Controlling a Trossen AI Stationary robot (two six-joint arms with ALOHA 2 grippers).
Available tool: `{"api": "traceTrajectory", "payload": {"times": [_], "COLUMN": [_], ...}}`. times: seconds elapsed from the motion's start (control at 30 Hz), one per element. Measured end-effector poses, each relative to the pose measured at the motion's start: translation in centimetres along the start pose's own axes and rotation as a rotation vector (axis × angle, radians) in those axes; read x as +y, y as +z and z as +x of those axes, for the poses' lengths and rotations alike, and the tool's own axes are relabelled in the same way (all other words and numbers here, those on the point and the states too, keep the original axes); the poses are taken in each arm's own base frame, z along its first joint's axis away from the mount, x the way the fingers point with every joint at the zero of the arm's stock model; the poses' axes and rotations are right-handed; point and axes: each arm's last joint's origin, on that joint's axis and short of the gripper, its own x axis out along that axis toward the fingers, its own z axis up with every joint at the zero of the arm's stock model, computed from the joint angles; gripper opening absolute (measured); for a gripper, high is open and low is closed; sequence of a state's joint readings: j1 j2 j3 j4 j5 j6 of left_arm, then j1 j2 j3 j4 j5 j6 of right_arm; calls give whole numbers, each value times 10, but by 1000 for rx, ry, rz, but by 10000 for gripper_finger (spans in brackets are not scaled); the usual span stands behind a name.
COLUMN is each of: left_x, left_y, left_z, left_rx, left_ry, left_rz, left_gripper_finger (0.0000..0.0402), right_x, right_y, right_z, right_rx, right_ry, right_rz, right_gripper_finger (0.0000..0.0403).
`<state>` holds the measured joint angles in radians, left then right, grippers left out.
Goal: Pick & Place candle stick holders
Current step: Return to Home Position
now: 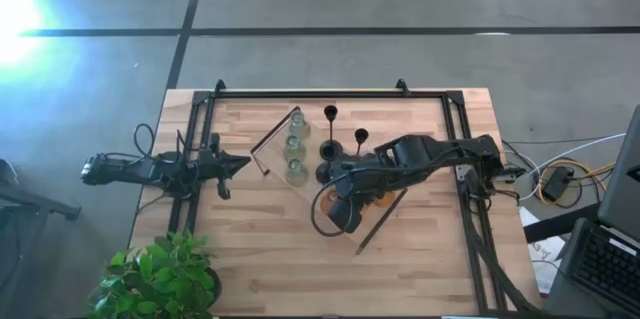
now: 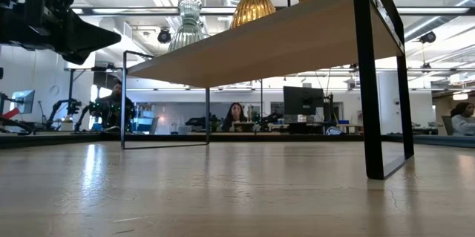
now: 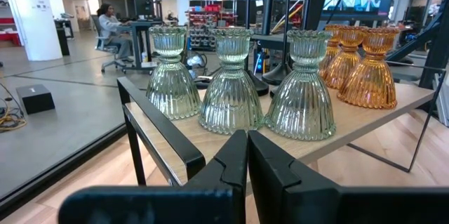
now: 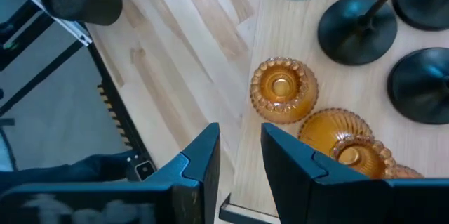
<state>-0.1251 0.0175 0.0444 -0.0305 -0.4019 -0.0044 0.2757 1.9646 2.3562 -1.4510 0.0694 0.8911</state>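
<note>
A wooden board (image 4: 309,48) on black legs (image 2: 369,118) stands raised over the table's middle. On it stand three pale green glass candle stick holders (image 3: 231,83), three amber ones (image 3: 368,66) and three black ones on round bases (image 4: 358,31). My right gripper (image 4: 242,157) hovers open above the board's edge, beside two of the amber holders (image 4: 284,89), with nothing between its fingers; in the high view the right arm (image 1: 400,154) hides most of the amber glass. My left gripper (image 3: 247,164) is shut, level with the board's top and left of it, pointing at the green holders (image 1: 293,146).
A black frame (image 1: 330,94) runs round the table's far and side edges. A potted plant (image 1: 160,274) stands at the near left corner. Cables (image 1: 560,184) lie past the right edge. People sit at desks in the room behind (image 2: 236,114).
</note>
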Motion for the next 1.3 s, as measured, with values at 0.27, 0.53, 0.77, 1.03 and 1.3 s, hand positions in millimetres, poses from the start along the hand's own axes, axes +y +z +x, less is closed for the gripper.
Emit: {"api": "traceTrajectory", "payload": {"times": [0.27, 0.53, 0.77, 1.03, 1.3], "left_x": [0, 0, 0, 0, 0], "left_y": [0, 0, 0, 0, 0], "left_z": [0, 0, 0, 0, 0], "left_rx": [0, 0, 0, 0, 0], "left_ry": [0, 0, 0, 0, 0], "left_rz": [0, 0, 0, 0, 0], "left_gripper_finger": [19, 19, 19, 19, 19], "right_x": [5, 10, 14, -18, -100], "right_y": [-13, -34, -73, -113, -159], "right_z": [-19, -55, -101, -135, -144], "right_rx": [-39, -156, -401, -405, -491], "right_ry": [27, 50, -3, -9, 172], "right_rz": [-7, -80, -270, -406, -435], "right_gripper_finger": [100, 85, 31, 8, 8]}}
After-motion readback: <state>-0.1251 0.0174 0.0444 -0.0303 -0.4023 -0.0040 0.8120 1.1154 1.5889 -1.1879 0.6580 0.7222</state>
